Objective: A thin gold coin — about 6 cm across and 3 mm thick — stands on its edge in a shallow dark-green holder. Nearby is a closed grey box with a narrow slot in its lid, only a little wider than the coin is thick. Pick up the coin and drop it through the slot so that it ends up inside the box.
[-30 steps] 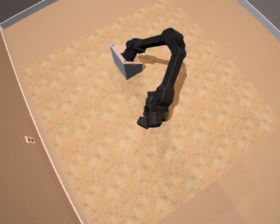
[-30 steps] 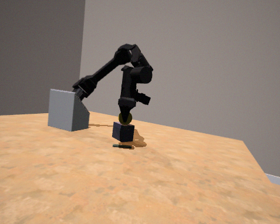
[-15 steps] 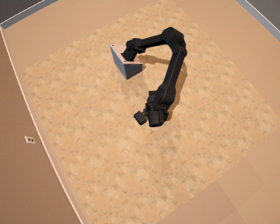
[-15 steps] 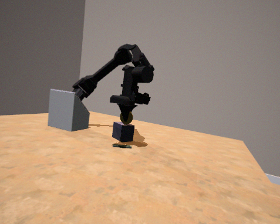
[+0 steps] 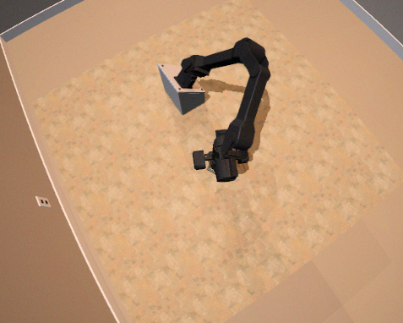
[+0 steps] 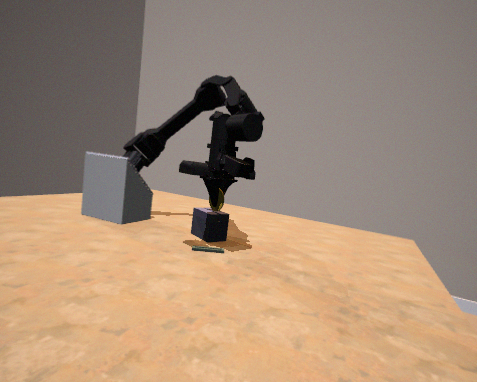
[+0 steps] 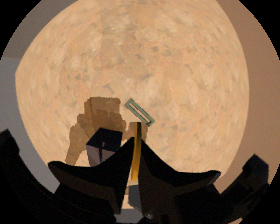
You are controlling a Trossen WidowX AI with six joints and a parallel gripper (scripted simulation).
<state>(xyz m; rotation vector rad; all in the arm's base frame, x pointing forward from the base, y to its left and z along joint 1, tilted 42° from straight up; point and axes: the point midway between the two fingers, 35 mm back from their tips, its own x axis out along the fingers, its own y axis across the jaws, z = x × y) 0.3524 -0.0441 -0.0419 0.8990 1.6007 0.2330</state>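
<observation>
Currently I keep the pincer (image 6: pixel 217 196) pinching the gold coin (image 6: pixel 217 199) edge-down, just above the grey box (image 6: pixel 210 224), so its thin edge can meet the slot; the green holder (image 6: pixel 208 249) lies beside it.

Grey wedge block (image 6: pixel 115 189), wall socket (image 5: pixel 43 201), patterned mat (image 5: pixel 155 237)
</observation>
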